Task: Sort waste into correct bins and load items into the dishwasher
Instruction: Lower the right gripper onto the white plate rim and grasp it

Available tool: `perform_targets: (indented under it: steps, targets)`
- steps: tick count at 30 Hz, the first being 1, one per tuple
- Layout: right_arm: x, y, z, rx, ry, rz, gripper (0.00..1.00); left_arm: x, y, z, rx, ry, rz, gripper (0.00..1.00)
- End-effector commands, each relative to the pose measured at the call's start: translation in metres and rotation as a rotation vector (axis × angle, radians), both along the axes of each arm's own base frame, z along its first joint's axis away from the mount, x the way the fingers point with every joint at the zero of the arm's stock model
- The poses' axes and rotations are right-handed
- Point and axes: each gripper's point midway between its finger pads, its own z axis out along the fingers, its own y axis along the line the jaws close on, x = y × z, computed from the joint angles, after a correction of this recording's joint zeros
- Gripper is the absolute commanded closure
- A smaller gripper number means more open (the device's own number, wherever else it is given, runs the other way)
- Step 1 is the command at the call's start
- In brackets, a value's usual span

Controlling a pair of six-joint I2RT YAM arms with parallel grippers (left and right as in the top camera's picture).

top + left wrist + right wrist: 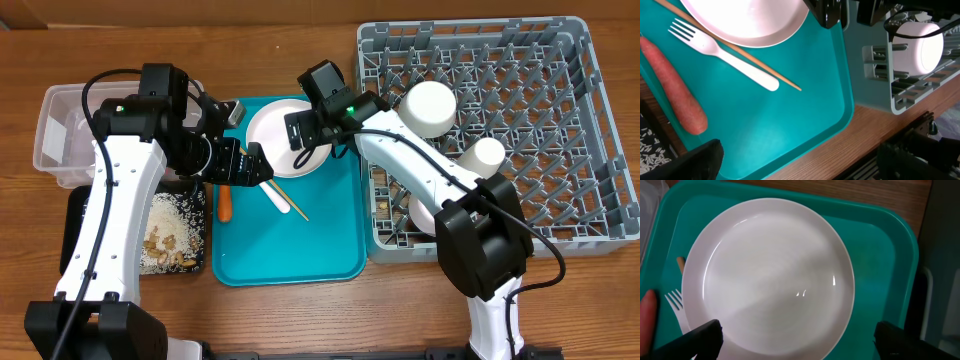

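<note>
A white round plate point(283, 135) lies at the back of the teal tray point(300, 250). My right gripper point(305, 130) hovers over the plate point(770, 275), open and empty point(800, 341). A white plastic fork point(275, 197) and a thin wooden chopstick point(293, 203) lie in front of the plate, with an orange carrot point(225, 203) at the tray's left edge. My left gripper point(250, 165) is open and empty point(805, 167) above the tray, near the carrot point(675, 90) and fork point(725, 52). The black tray point(190, 190) holds rice and nut scraps. The clear tub point(60, 140) stands at far left.
The grey dish rack point(560, 120) stands on the right and holds two white cups point(430, 108) point(487, 155) and a bowl point(425, 215). The rack's corner point(880, 95) and a cup point(920, 45) show in the left wrist view. The wooden table edge runs along the front.
</note>
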Motion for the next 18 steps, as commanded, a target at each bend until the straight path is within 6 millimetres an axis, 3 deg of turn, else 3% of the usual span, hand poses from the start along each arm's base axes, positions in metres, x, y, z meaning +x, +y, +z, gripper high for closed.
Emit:
perform_targets:
  steps: [1, 6, 11, 18]
  targets:
    - [0.002, -0.005, -0.015, -0.027, 0.012, -0.028, 0.0, 0.005, 0.0, 0.002, 0.004, -0.009, 0.007, 0.0]
    - [0.005, -0.005, -0.027, -0.036, 0.019, -0.03, 0.11, 0.005, 0.0, 0.002, 0.004, -0.009, 0.007, 0.0]
    - [0.012, -0.005, -0.032, -0.043, -0.004, -0.038, 0.35, 0.005, 0.0, 0.002, 0.004, -0.009, 0.007, 0.0]
    - [0.021, -0.014, -0.049, -0.101, -0.028, -0.073, 0.44, 0.005, 0.0, 0.002, 0.004, -0.009, 0.007, 0.0]
